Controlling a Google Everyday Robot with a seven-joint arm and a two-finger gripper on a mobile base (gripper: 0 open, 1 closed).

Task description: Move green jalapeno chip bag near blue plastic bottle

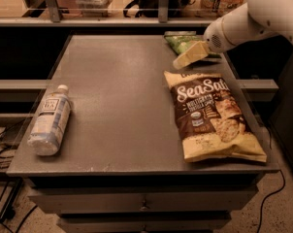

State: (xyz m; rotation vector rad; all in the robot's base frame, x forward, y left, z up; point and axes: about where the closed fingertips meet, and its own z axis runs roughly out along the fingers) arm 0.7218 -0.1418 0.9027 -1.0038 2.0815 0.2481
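arm [272, 6]: white, comes in from upper right, slanting down-left
wrist [223, 33]: rounded, tipped downward
gripper [187, 57]: pale, pointing down-left, sitting low at far right

The one camera stands at the near side of the desk [122, 96] and looks down at a steep slant toward its far edge. It sits close enough that the desk top nearly fills the frame, with the drawer fronts showing below. The blue plastic bottle [49, 122] lies at the left edge and the green jalapeno chip bag [181, 43] at the far right. The tool [187, 57] reaches in from the upper right, just over that bag. Beyond the far edge the dim background appears to be shelving.
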